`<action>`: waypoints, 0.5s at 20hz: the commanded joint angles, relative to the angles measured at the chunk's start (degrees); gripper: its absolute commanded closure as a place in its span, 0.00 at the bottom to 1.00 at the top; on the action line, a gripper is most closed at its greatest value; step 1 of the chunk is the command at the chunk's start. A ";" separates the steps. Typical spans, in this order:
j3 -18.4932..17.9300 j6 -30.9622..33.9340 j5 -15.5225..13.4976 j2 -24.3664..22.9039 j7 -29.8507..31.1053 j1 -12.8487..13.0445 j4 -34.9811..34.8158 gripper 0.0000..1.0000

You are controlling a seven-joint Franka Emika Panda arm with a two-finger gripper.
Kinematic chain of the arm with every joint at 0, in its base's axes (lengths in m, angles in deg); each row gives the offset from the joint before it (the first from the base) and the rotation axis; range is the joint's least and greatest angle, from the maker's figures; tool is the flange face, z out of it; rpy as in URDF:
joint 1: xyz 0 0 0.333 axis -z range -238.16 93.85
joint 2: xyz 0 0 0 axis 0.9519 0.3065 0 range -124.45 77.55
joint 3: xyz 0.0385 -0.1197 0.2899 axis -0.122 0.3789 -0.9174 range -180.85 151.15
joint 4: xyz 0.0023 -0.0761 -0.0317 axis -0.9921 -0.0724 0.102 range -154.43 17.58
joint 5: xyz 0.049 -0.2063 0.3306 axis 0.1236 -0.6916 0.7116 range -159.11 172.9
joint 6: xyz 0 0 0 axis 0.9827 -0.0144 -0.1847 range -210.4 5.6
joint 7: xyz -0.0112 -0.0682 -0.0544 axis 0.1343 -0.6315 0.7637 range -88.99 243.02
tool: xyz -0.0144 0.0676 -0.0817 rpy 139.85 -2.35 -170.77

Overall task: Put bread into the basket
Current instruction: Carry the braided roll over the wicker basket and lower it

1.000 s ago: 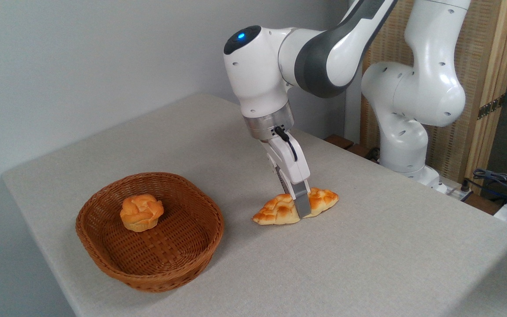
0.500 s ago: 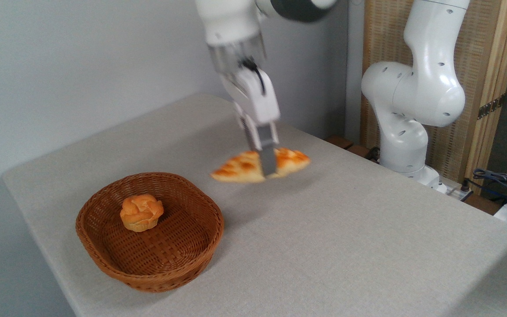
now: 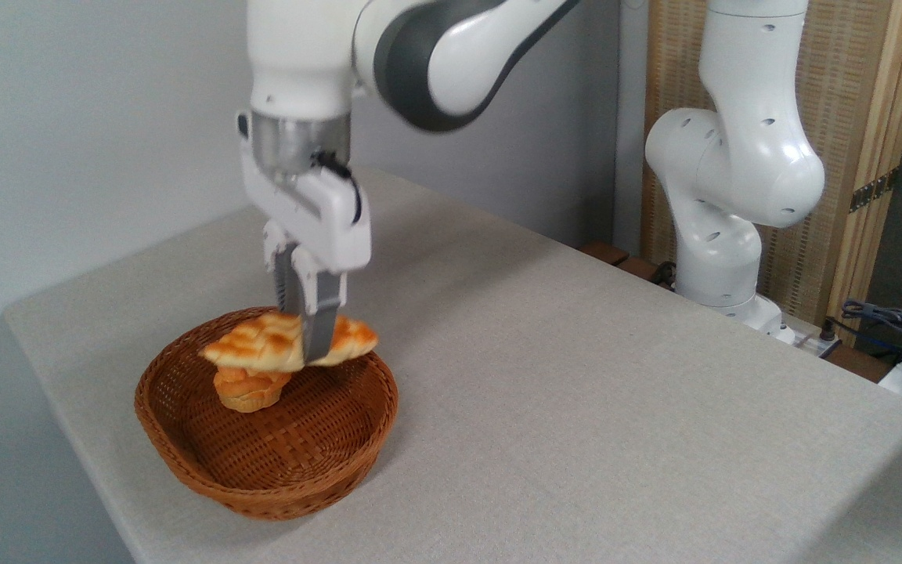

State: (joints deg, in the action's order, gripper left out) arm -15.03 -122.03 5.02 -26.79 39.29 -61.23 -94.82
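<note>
- Bread (image 3: 263, 346): one long braided loaf, held level in the air over the basket's far half, clear of its floor.
- Gripper (image 3: 308, 345): one, pointing straight down, fingers clamped across the loaf's middle.
- Basket (image 3: 185, 462): one brown wicker bowl on the grey table (image 3: 576, 376), near its left edge.
- Bun (image 3: 247, 389): one small round orange bun lying inside the basket, directly under the loaf and partly hidden by it.

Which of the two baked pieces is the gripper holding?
The long braided bread, clamped in the gripper above the basket; the small round bun sits loose inside.
</note>
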 commanded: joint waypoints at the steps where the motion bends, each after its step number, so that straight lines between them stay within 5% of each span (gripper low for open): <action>1: -0.70 -3.44 0.39 2.28 0.55 0.41 1.18 0.00; 4: -0.88 -4.06 1.35 2.72 0.37 0.32 1.18 0.00; 7: -0.88 -4.06 5.65 2.72 0.37 0.23 0.91 0.00; 10: -0.88 -4.06 5.92 2.90 0.37 0.23 0.91 0.00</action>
State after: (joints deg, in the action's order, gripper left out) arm -15.33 -125.38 9.80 -24.31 39.29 -61.35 -94.43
